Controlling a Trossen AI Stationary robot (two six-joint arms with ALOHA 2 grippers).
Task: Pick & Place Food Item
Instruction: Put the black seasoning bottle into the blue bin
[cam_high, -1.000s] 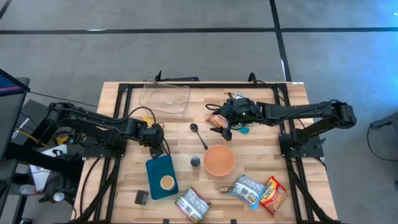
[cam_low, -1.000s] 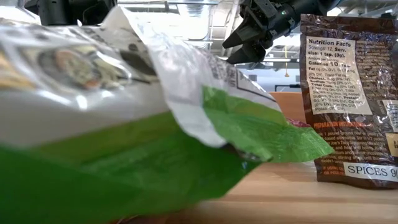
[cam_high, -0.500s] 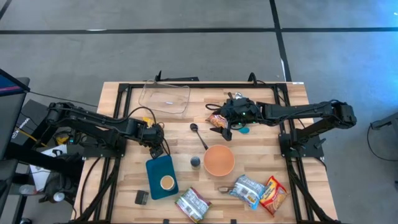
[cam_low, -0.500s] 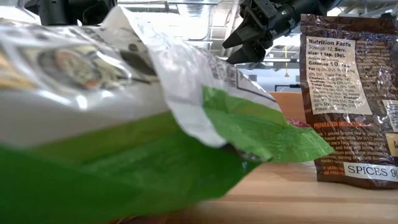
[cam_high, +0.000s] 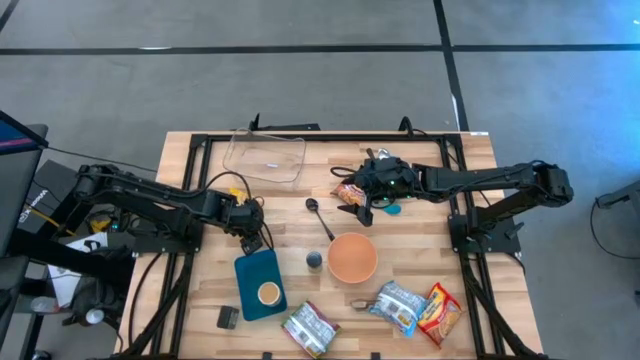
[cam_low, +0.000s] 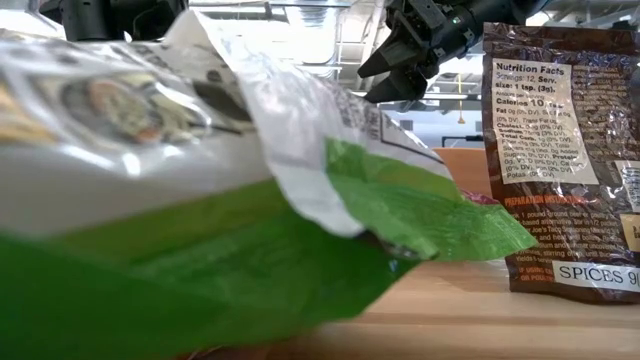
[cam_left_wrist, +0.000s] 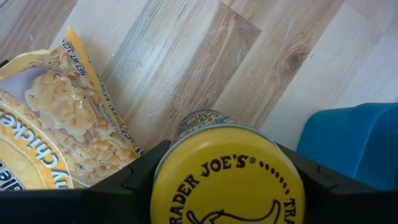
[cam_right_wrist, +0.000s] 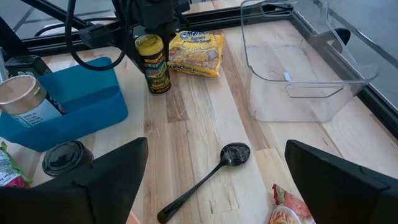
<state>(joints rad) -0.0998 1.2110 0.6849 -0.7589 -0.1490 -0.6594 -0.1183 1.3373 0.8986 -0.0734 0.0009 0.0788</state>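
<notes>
Fingers of the left gripper (cam_left_wrist: 227, 180) clasp a yellow-lidded Trader Joe's spice jar (cam_right_wrist: 153, 63), which stands upright on the wooden table (cam_high: 420, 240), just beside a blue bin (cam_right_wrist: 68, 109) holding a lidded jar (cam_high: 268, 293). A yellow ramen noodle packet (cam_left_wrist: 50, 118) lies next to the jar. Over at the table's far middle the right gripper (cam_high: 368, 196) hovers with jaws spread wide and empty, above a black spoon (cam_right_wrist: 205, 180) and near an orange snack packet (cam_high: 350, 192). A clear plastic container (cam_high: 265, 157) sits beyond, an orange bowl (cam_high: 352, 258) nearer the front.
</notes>
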